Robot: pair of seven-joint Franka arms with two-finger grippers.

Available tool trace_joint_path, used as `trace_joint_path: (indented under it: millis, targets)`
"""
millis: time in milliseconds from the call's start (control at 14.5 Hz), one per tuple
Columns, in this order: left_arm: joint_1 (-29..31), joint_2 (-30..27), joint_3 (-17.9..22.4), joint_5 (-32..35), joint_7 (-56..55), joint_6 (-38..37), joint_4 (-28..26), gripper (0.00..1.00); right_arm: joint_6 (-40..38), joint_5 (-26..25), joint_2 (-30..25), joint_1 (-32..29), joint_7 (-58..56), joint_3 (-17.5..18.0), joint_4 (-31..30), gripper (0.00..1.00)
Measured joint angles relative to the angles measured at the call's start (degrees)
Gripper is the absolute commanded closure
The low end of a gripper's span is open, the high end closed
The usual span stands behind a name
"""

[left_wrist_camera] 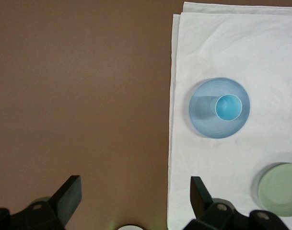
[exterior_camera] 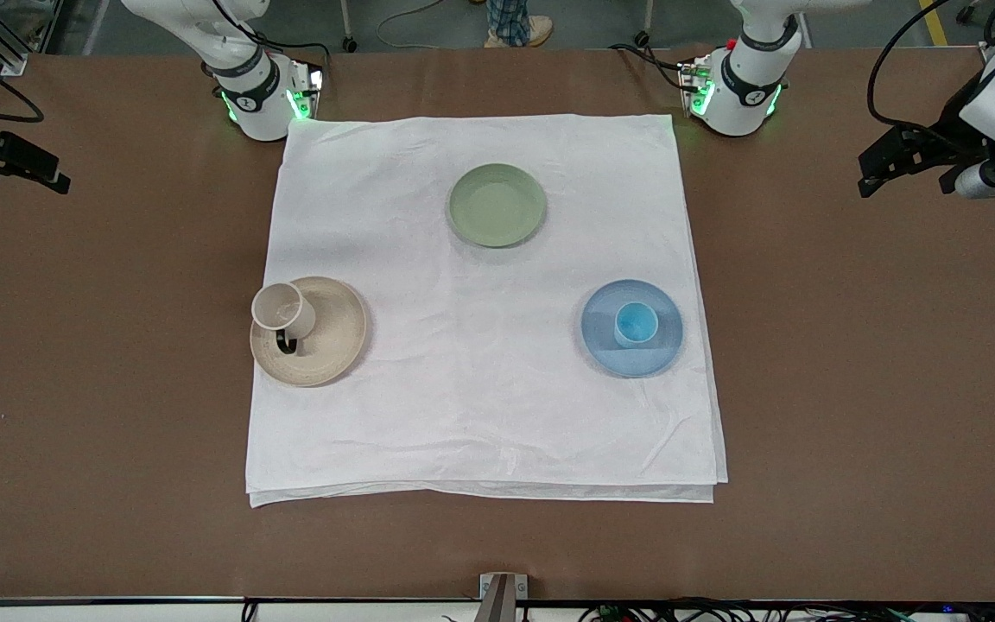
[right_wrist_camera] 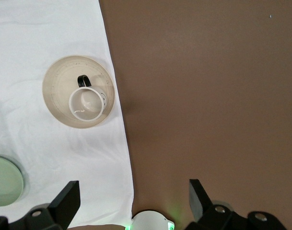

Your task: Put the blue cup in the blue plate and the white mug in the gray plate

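Observation:
The blue cup (exterior_camera: 636,324) stands upright in the blue plate (exterior_camera: 601,335) on the white cloth, toward the left arm's end. The white mug (exterior_camera: 283,311) stands on the gray plate (exterior_camera: 335,339), toward the right arm's end, with its dark handle toward the front camera. My left gripper (exterior_camera: 899,168) is open and empty, up over bare table off the cloth. Its wrist view shows its own gripper (left_wrist_camera: 134,194), the cup (left_wrist_camera: 228,106) and the plate (left_wrist_camera: 203,114). My right gripper (exterior_camera: 35,168) is open and empty over bare table. Its wrist view shows its own gripper (right_wrist_camera: 134,195), the mug (right_wrist_camera: 86,105) and the plate (right_wrist_camera: 57,91).
A pale green plate (exterior_camera: 496,205) lies on the white cloth (exterior_camera: 480,406), farther from the front camera than the other two plates. It also shows in the left wrist view (left_wrist_camera: 280,189) and the right wrist view (right_wrist_camera: 4,181). Brown table (exterior_camera: 852,389) surrounds the cloth.

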Motion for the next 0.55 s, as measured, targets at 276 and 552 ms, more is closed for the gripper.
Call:
trace_joint_path:
  millis: [276,552]
  targets:
    - [0.1,0.1,0.0,0.0,0.0,0.0,0.5,0.0,0.1,0.0,0.0,-0.4,0.0,0.0,-0.2,0.0]
    - [0.1,0.3,0.0,0.0,0.0,0.0,0.5,0.0,0.4,0.0,0.0,-0.4,0.0,0.1,-0.4,0.0]
